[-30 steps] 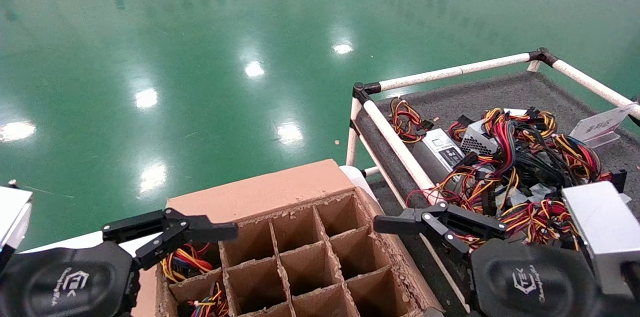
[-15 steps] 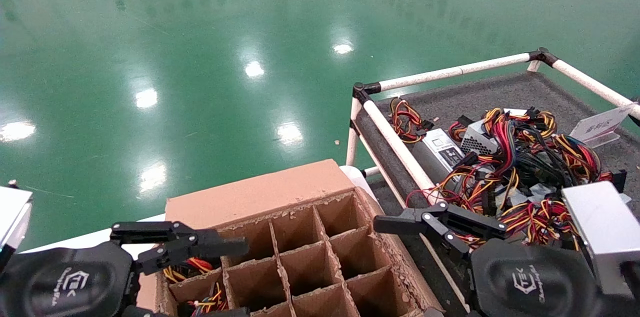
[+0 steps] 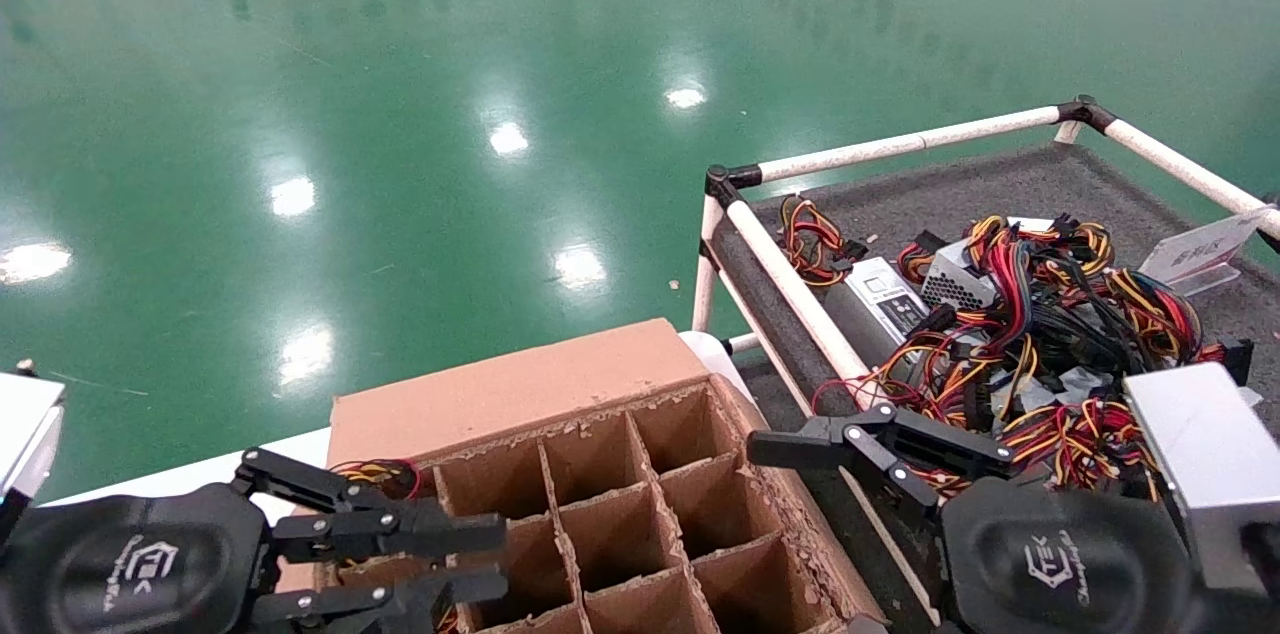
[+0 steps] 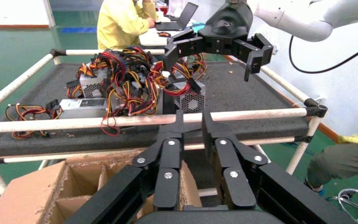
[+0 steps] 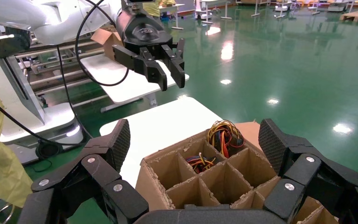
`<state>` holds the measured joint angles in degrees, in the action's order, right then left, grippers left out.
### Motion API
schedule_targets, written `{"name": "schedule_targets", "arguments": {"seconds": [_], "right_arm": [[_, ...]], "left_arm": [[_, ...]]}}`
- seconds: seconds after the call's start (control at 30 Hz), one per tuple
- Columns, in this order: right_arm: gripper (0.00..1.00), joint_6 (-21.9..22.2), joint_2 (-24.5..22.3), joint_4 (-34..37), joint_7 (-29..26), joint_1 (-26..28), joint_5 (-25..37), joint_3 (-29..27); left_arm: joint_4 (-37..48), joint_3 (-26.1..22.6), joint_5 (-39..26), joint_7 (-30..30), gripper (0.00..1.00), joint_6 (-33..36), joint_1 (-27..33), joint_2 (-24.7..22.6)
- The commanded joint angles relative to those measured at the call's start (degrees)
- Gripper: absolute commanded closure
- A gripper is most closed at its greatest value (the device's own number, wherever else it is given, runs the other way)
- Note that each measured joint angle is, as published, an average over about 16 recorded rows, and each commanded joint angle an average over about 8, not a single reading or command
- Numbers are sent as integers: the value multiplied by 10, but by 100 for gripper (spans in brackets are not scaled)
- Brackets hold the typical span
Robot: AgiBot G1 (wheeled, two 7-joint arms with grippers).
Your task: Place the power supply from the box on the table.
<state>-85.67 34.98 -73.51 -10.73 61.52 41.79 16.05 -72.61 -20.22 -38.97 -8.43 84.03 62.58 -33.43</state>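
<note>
The brown box (image 3: 520, 384) with its cardboard grid sits low in the middle. Red, yellow and orange wires (image 5: 223, 135) of a power supply stick out of its far-left corner cell, and more wires (image 5: 198, 162) fill the cell beside it; the metal bodies are hidden. My left gripper (image 3: 490, 559) hovers over those left cells, open with a narrow gap and nothing between its fingers (image 4: 179, 126). The right gripper (image 5: 196, 140) hangs wide open and empty over the box's right edge, beside the table (image 3: 1000, 184).
A heap of power supplies (image 3: 1000, 314) with tangled wires lies on the grey table behind its white pipe rail (image 3: 790, 284). A clear sign stand (image 3: 1200, 254) stands at the far right. The box rests on a white stand (image 5: 158, 126). A person in yellow (image 4: 121, 23) sits beyond the table.
My left gripper has closed most of the way over the box's left cells, barely moving from its place. The right arm has stayed still.
</note>
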Motion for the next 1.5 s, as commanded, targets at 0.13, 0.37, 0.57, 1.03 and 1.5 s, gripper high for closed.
{"name": "schedule_targets", "arguments": {"seconds": [0.13, 0.37, 0.57, 1.03, 1.5], "right_arm": [[0, 0, 0, 0, 0, 0, 0, 0], [0, 0, 0, 0, 0, 0, 0, 0], [0, 0, 0, 0, 0, 0, 0, 0], [0, 13, -8, -9, -1, -27, 24, 11], [0, 15, 56, 17, -1, -21, 97, 69]], "left_arm": [[0, 0, 0, 0, 100, 0, 0, 0], [0, 0, 0, 0, 80, 0, 0, 0], [0, 0, 0, 0, 7, 0, 0, 0], [0, 0, 0, 0, 0, 0, 0, 0], [0, 0, 0, 0, 0, 0, 0, 0]]}}
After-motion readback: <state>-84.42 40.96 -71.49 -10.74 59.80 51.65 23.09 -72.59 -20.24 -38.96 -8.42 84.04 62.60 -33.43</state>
